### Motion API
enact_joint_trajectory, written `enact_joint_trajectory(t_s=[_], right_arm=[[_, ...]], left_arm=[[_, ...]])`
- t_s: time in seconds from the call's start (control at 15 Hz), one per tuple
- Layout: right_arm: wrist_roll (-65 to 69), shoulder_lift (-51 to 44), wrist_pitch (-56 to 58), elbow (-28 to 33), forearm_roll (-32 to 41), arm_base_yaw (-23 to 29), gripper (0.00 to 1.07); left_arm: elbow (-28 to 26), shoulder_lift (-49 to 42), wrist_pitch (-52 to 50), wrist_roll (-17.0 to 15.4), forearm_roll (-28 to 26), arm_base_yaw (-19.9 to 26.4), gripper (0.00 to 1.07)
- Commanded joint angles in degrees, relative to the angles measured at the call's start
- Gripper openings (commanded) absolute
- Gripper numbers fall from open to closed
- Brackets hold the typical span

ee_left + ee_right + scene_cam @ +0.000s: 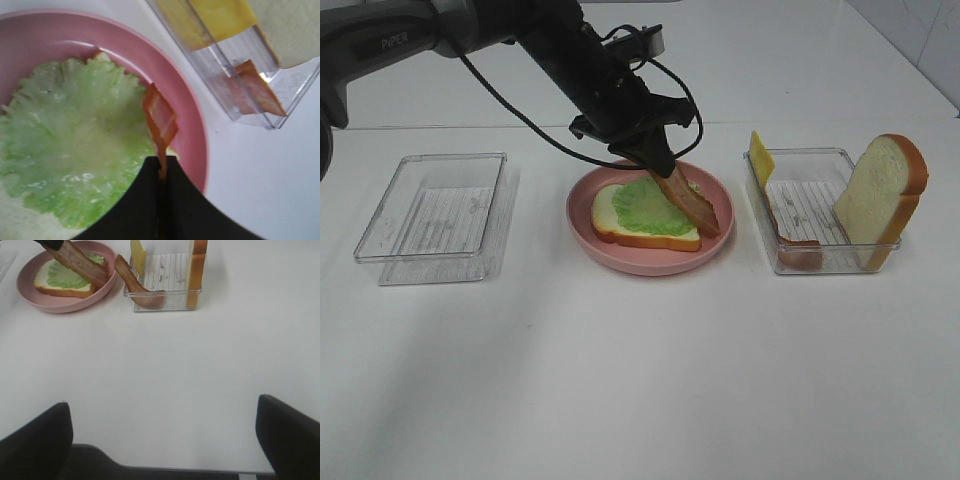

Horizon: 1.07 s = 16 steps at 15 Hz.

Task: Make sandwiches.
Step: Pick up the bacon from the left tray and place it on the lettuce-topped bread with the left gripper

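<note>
On the pink plate [620,258] lies a white bread slice [607,217] topped with a green lettuce leaf [655,210]. My left gripper [663,170] reaches over the plate from the back left. It is shut on the upper end of a brown bacon strip [695,207], whose lower end slants down onto the lettuce at the plate's right side. The left wrist view shows the fingers [135,205] pinching the bacon strip [160,117] beside the lettuce [75,145]. My right gripper [162,405] hangs open over bare table, nothing between its fingers; the exterior view does not show it.
A clear tray [820,262] right of the plate holds a yellow cheese square [760,155], another bacon strip [798,250] and an upright bread slice [880,195]. An empty clear tray [435,215] stands to the left. The front of the white table is bare.
</note>
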Motion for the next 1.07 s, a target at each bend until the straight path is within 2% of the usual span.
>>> enact_joint_trajectory(t_s=[0.07, 0.2, 0.33, 0.8, 0.93, 1.0, 1.07], right_arm=[[-0.17, -1.66, -0.4, 0.23, 0.11, -0.11, 0.96], [-0.17, -1.66, -0.4, 0.23, 0.11, -0.11, 0.96], [-0.17, -1.66, -0.4, 0.23, 0.11, -0.11, 0.96], [-0.17, -1.66, -0.4, 0.23, 0.11, -0.11, 0.96], [-0.17, -1.66, -0.4, 0.23, 0.11, -0.11, 0.96], [-0.17, -1.66, -0.4, 0.23, 0.11, -0.11, 0.96], [-0.17, -1.66, -0.4, 0.23, 0.11, -0.11, 0.96]], left_arm=[[-0.17, 0.0, -0.63, -0.11, 4.93, 0.11, 0.0], [-0.17, 0.0, -0.57, -0.06, 9.45, 0.11, 0.0], [-0.17, 0.0, -0.63, -0.06, 11.29, 0.11, 0.0], [-0.17, 0.0, -1.55, -0.23, 12.55, 0.11, 0.0], [-0.17, 0.0, -1.55, -0.23, 12.61, 0.11, 0.12], [-0.17, 0.0, -1.43, -0.23, 12.72, 0.11, 0.24], [-0.17, -0.23, -1.32, -1.83, 13.75, 0.11, 0.53]])
